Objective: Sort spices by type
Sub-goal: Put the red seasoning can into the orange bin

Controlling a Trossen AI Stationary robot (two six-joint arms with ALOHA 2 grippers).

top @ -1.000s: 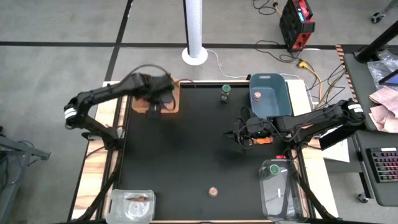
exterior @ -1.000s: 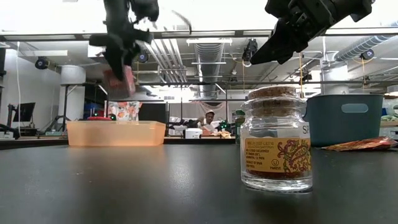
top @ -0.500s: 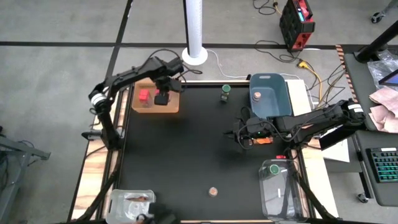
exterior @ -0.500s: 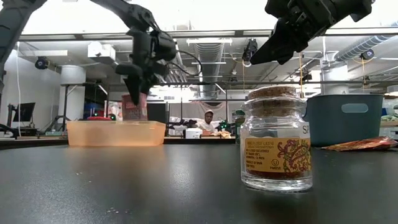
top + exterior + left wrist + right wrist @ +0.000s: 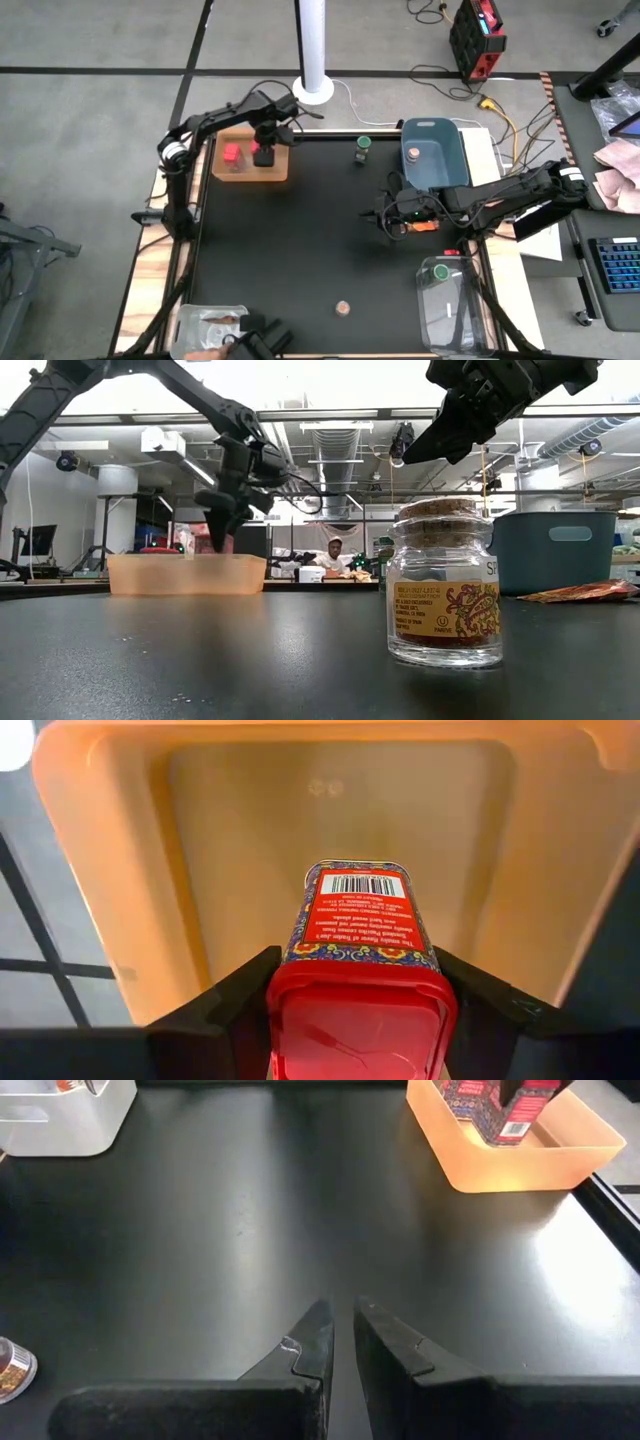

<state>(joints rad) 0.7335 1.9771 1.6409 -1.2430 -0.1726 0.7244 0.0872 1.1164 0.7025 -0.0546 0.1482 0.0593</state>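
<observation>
My left gripper [image 5: 265, 152] hangs over the orange tray [image 5: 275, 172] at the table's far left, shut on a red spice box [image 5: 360, 920] with a red lid. A second red box [image 5: 232, 155] stands in the tray beside it. A green-capped jar [image 5: 363, 148] stands by the far edge. A tan-capped jar [image 5: 343, 307] stands near the front. My right gripper [image 5: 385, 215] hovers shut at mid-right, with an orange packet [image 5: 425, 226] on the table beside it. My left gripper pinches the red box between its two fingers [image 5: 240, 1005], on two opposite sides at its upper end [image 5: 300, 970] beside the red lid. The fingers point down from above. The box hangs upright inside the tray's walls; whether its base touches the floor I cannot tell.
A blue tub [image 5: 430, 150] stands at the far right. A clear container [image 5: 450, 310] at the front right holds a green-capped jar [image 5: 441, 272]. Another clear container [image 5: 205, 330] at the front left holds packets. Black table between them.
My left gripper has carried the red box toward the table's far edge and down, from high above the tray to between its walls. It has stayed shut on the box, which is still upright.
</observation>
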